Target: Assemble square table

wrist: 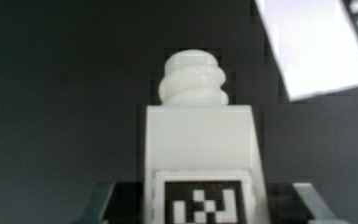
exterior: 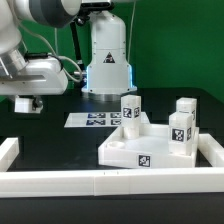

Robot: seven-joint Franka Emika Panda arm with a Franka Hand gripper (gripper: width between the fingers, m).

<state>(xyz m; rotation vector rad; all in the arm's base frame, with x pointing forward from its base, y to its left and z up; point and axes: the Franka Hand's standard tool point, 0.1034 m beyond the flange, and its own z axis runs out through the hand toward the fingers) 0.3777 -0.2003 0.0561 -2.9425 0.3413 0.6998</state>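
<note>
Clamping a tagged leg (wrist: pixel 197 150) between the gripper (wrist: pixel 197 205) fingers, threaded tip pointing away, hovering well off the top (exterior: pixel 150 150) toward the exterior view's left.

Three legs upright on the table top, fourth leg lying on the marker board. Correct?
No. The fourth leg is not on the marker board: the wrist view shows it clamped between the jaws of the gripper. The rest holds: three legs upright on the table top.
</note>
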